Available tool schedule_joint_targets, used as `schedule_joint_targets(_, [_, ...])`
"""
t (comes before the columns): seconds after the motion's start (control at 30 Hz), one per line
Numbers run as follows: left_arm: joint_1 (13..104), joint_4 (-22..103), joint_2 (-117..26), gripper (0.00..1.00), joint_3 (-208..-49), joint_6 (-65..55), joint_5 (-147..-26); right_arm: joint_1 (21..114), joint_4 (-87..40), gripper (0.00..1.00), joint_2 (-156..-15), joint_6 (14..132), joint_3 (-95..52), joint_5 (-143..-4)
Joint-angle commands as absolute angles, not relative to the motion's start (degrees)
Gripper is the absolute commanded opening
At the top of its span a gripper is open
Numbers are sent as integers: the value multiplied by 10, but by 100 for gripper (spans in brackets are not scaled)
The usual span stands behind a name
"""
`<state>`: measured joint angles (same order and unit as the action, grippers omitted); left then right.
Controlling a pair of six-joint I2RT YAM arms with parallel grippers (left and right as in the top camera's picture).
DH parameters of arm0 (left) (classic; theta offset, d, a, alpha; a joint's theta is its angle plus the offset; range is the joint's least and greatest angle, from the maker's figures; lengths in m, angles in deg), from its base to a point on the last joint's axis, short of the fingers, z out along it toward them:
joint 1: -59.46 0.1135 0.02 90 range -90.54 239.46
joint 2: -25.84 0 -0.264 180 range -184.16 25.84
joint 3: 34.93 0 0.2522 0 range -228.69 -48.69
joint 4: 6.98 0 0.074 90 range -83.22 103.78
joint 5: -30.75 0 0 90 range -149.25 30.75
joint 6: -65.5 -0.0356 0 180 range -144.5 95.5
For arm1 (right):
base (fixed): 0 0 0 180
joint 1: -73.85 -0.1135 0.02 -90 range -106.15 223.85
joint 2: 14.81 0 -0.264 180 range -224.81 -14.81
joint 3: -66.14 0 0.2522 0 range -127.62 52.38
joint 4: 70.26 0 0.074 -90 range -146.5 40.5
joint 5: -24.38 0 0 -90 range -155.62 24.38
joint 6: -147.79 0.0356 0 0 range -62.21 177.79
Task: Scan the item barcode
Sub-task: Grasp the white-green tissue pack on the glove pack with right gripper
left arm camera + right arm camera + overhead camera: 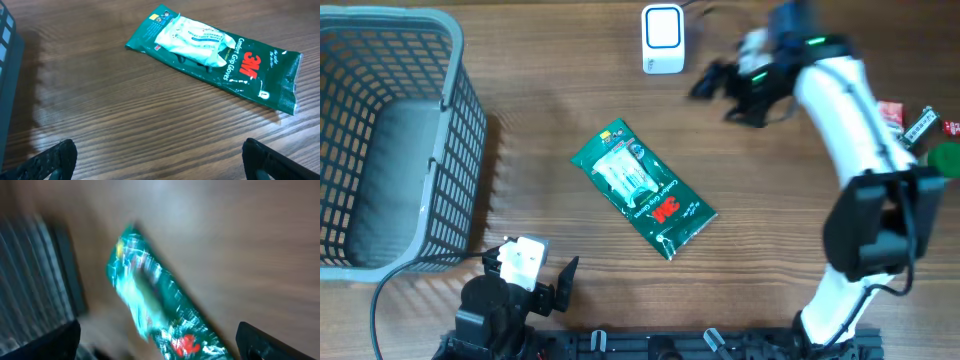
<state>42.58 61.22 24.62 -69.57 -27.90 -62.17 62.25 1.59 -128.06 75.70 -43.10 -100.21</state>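
Observation:
The item is a green 3M gloves packet (642, 188) that lies flat and diagonal in the middle of the wooden table, printed side up; no barcode shows on it. A white scanner (662, 38) stands at the far edge. My right gripper (720, 98) hovers open and empty, to the right of the scanner and apart from the packet. Its wrist view is blurred, with the packet (155, 305) below the open gripper (157, 335). My left gripper (530, 268) rests open at the near edge. In its view the packet (215, 55) lies well ahead of the gripper (159, 155).
A grey plastic basket (390, 140) fills the far left; its wall shows in the left wrist view (7, 60) and, blurred, in the right wrist view (30, 280). Small red packets (890, 110) and a green item (945, 158) lie at the right edge.

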Motion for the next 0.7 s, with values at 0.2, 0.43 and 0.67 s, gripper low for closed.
schedule_joint_targets(0.2, [426, 611, 248, 100, -695, -286, -624, 366, -29, 94, -1289, 758, -361, -744])
schedule_joint_targets(0.43, [426, 611, 248, 100, -695, -286, -624, 363, 4, 100, -1289, 1388, -361, -783])
schedule_joint_targets(0.67, [426, 611, 248, 100, -695, -286, -624, 363, -28, 82, -1345, 1403, -361, -848])
